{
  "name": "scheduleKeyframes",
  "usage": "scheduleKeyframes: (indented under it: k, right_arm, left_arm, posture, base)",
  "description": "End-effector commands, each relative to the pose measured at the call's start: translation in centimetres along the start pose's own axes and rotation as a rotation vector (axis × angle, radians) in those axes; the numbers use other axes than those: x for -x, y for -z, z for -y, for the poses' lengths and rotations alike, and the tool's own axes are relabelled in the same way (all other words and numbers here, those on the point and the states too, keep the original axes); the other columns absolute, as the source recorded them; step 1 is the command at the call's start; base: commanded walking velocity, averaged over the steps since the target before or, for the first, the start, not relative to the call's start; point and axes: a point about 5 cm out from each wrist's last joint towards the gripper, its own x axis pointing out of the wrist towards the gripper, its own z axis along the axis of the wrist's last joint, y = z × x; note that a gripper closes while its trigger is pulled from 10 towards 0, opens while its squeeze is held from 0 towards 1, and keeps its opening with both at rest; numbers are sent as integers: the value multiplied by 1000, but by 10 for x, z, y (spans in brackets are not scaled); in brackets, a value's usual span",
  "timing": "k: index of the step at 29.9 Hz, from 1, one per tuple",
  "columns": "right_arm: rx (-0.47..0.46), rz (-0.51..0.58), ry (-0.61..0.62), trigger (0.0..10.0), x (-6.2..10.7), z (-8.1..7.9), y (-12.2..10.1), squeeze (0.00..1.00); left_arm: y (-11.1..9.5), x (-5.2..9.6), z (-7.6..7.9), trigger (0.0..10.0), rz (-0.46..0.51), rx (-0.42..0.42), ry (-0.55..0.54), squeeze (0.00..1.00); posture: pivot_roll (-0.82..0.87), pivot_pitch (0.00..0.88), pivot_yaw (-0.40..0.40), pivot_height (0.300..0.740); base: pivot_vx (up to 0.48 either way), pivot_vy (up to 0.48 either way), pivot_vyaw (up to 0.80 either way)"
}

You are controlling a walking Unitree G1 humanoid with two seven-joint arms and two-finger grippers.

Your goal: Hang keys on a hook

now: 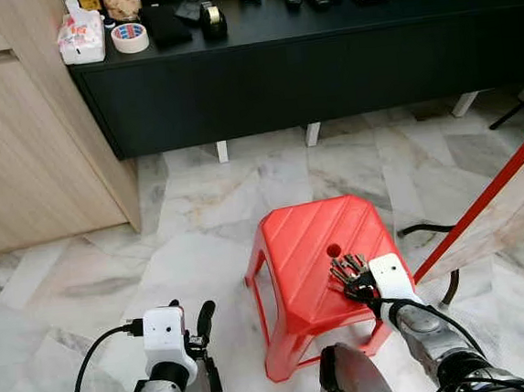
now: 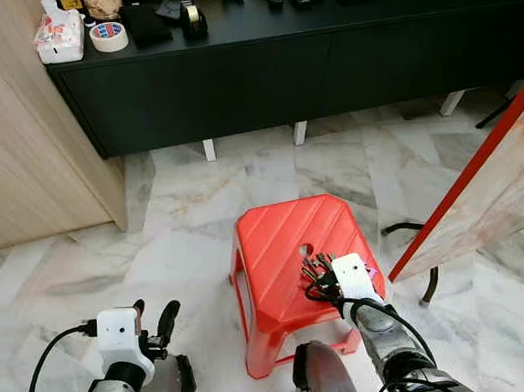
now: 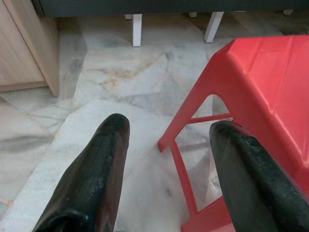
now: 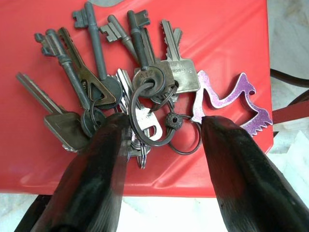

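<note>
A bunch of dark metal keys on rings, with a purple metal charm, lies on the top of a red plastic stool near its right front edge. My right gripper stands open over the bunch, one finger on each side of the rings, its fingertips at the keys. In the eye view the keys fan out just ahead of the right gripper. My left gripper is open, low beside the stool's left legs, holding nothing.
A long black cabinet on white legs runs along the back, its top cluttered with tape, remotes and small items. A wooden cupboard stands at the left. A red-edged board leans at the right. Marble floor lies around the stool.
</note>
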Motion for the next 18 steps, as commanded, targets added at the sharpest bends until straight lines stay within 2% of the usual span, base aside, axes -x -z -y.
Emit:
scheduleKeyframes:
  k: [1,2,3,4,5,18]
  right_arm:
    - [7,-43,12,8000,2,4,9,0]
    - [8,-43,11,4588,1,3,9,0]
    - [9,-43,10,3608,1,3,9,0]
    - [11,-44,8,1098,1,2,10,0]
    - [12,-45,7,0,1,2,10,0]
    - [22,-44,-9,0,2,-2,11,0]
  left_arm:
    - [2,4,2,10000,-14,-2,-4,0]
    - [2,4,2,10000,-14,-2,-4,0]
    - [2,4,2,10000,-15,-1,-5,0]
    - [2,4,2,10000,-15,-2,-5,0]
    - [2,4,2,10000,-15,-2,-5,0]
    - [4,6,2,10000,-19,1,-12,0]
  posture:
    - [77,205,-90,621]
    - [78,204,-90,621]
    - [78,205,-91,621]
    - [78,205,-91,621]
    - [77,205,-91,621]
    - [78,207,-95,621]
  base:
    - [0,0,0]
    - [0,0,0]
    - [0,0,0]
    - [0,0,0]
    - [0,0,0]
    - [0,0,0]
